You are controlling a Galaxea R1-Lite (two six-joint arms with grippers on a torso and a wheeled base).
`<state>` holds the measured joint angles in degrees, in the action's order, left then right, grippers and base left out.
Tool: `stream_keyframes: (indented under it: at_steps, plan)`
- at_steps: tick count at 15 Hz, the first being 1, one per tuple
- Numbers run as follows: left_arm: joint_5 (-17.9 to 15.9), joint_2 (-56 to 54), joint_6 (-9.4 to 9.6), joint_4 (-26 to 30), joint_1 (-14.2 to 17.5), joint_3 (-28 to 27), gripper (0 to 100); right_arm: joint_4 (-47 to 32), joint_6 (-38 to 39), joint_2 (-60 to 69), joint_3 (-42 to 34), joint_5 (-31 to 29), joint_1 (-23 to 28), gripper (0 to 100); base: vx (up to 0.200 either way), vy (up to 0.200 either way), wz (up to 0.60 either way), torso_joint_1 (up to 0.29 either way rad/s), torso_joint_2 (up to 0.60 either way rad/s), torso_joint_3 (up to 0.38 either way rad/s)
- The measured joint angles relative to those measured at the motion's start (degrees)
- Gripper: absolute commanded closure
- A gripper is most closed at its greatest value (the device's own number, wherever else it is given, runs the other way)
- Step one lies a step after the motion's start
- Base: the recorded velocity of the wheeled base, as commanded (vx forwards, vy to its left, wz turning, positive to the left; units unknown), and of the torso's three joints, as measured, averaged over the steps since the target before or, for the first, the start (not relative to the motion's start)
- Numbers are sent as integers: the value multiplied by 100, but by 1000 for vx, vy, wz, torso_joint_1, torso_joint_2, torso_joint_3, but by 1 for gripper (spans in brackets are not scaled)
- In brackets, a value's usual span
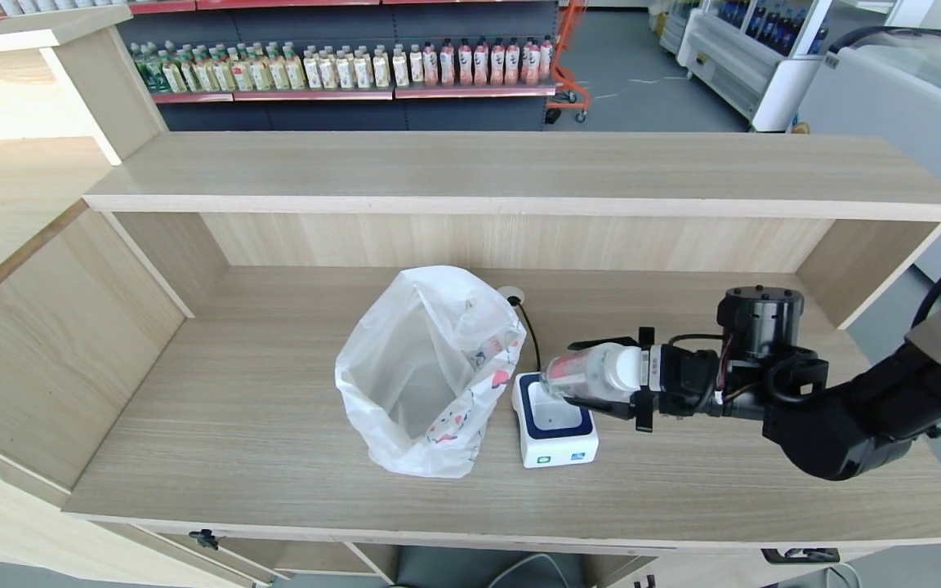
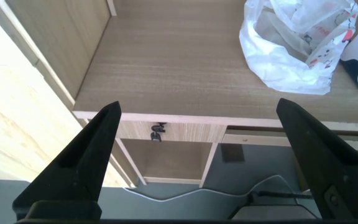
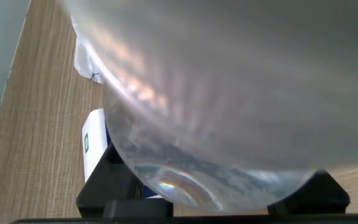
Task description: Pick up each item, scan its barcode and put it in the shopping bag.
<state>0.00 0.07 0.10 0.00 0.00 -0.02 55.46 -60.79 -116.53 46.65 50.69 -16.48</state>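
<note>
Scan step, I'd say: right gripper (image 1: 573, 374) clamps the bottle (image 1: 597, 369) sideways over the scanner (image 1: 559, 431), mid-counter (image 1: 234, 425), beside the bag (image 1: 430, 367). Left gripper (image 2: 199, 106) gapes wide off the front edge. Next likely calls for carrying the bottle above the bag's mouth.

The head camera is looking down on the pale wooden counter (image 1: 274, 425). The left wrist camera, off its front edge, is sharing the white translucent plastic bag (image 2: 291, 56). The right wrist camera is sitting close against a clear plastic bottle (image 3: 229, 93).
</note>
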Motion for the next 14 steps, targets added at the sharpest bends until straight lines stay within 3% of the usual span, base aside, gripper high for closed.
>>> stream_keyframes:
  at_steps: [14]
  plan:
    - [0,0,0,0,-5,0,0,-55,-528,-340,485,307,66,100,0,0,0,0,0,0]
